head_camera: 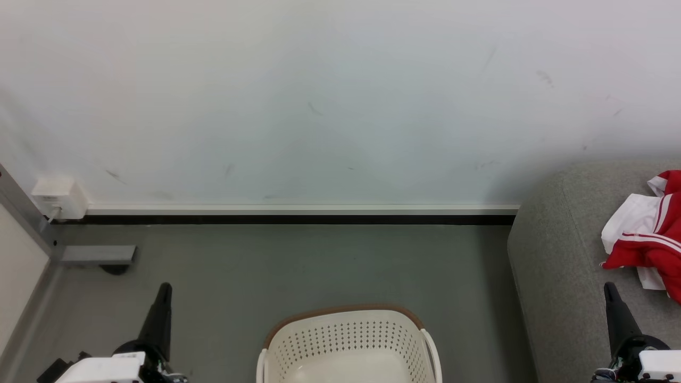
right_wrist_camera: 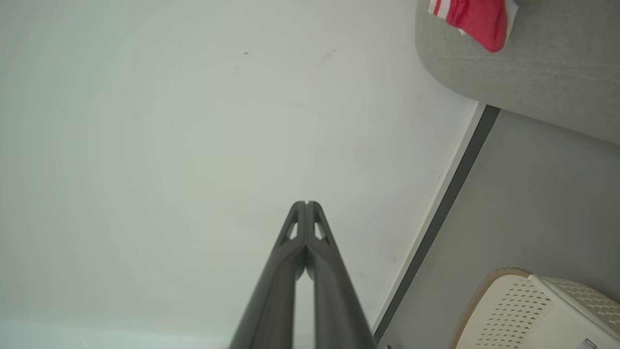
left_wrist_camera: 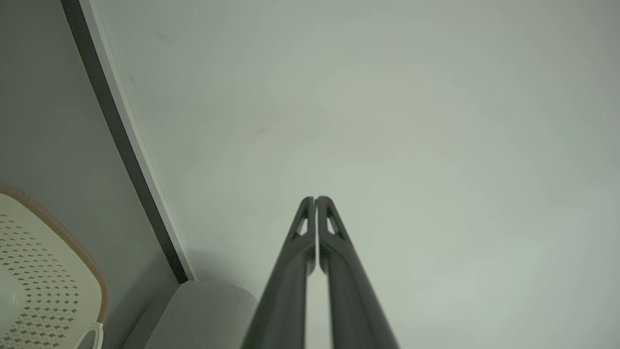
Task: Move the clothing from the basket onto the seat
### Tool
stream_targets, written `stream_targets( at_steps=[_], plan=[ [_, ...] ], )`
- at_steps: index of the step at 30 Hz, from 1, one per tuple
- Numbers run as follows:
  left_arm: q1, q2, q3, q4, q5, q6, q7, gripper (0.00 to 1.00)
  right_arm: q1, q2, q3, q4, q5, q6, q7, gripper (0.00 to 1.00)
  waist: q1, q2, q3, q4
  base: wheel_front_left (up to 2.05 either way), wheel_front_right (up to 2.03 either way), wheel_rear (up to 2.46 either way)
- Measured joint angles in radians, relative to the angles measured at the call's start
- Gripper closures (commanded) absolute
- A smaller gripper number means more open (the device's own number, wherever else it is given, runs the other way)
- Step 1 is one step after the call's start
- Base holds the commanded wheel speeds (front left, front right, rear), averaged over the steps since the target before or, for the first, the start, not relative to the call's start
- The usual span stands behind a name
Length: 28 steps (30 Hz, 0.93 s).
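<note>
The red clothing (head_camera: 654, 234) with white panels lies crumpled on the grey seat (head_camera: 553, 250) at the right; its red edge (right_wrist_camera: 477, 17) also shows at the top of the right wrist view, on the seat (right_wrist_camera: 533, 68). The cream basket (head_camera: 348, 346) with a brown rim stands on the floor at bottom centre, and the part of its inside that I see holds nothing. My left gripper (head_camera: 164, 290) is shut at the lower left, away from the basket. My right gripper (head_camera: 611, 290) is shut just below the clothing, over the seat. Both wrist views show fingertips pressed together (left_wrist_camera: 315, 199) (right_wrist_camera: 306, 203).
A white wall with a white and black skirting strip (head_camera: 298, 214) runs behind the grey floor. A white socket box (head_camera: 58, 198) and a grey metal bracket (head_camera: 96, 255) sit at the left. The basket (left_wrist_camera: 43, 271) (right_wrist_camera: 533, 310) shows in both wrist views.
</note>
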<state>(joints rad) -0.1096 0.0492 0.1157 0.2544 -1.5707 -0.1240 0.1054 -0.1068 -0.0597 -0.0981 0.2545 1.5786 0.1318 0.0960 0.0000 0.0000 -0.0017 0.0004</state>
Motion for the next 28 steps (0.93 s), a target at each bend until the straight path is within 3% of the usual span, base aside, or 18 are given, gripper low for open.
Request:
stream_targets(
  at_steps=[28],
  plan=[
    [-0.004, 0.0, 0.0, -0.003, -0.035, -0.003, 0.009, 1.0, -0.005, 0.002, -0.008, -0.001, 0.042, 0.0, 0.01, 1.0, 0.0, 0.0, 0.002, 0.0, 0.0, 0.0, 0.0]
  ],
)
